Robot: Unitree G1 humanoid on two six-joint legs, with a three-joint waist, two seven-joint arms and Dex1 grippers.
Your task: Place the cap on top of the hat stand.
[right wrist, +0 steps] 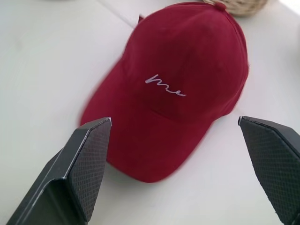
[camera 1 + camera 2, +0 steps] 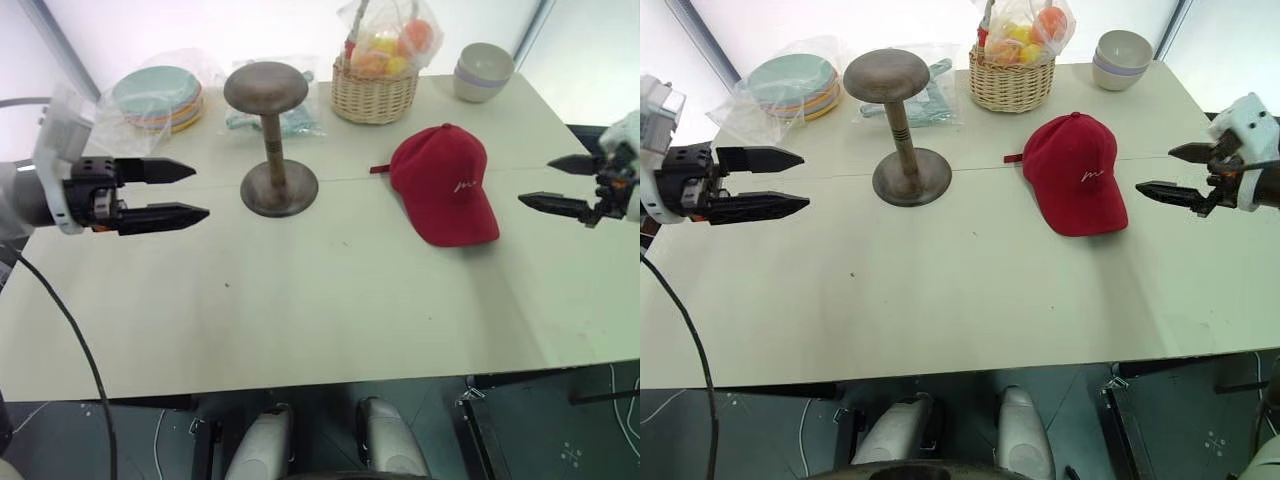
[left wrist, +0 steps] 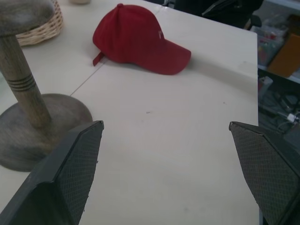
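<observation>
The left gripper (image 2: 180, 192) is wide open, holding nothing. Right of it stands the hat stand (image 2: 270, 140), then the cap (image 2: 443, 185) on the table. The right gripper (image 2: 550, 183), open and empty, must grab the cap next.

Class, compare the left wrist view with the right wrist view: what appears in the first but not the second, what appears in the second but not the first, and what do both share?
Left wrist view alone: the hat stand, its stem and round base resting on the table, and the cap's back strap. Right wrist view alone: the white script on the front of the cap, read clearly between the open fingers of the right gripper. Both share: the red cap lying on the table, a bit of the woven basket, and a pair of open black fingers in front; the left gripper holds nothing.
</observation>
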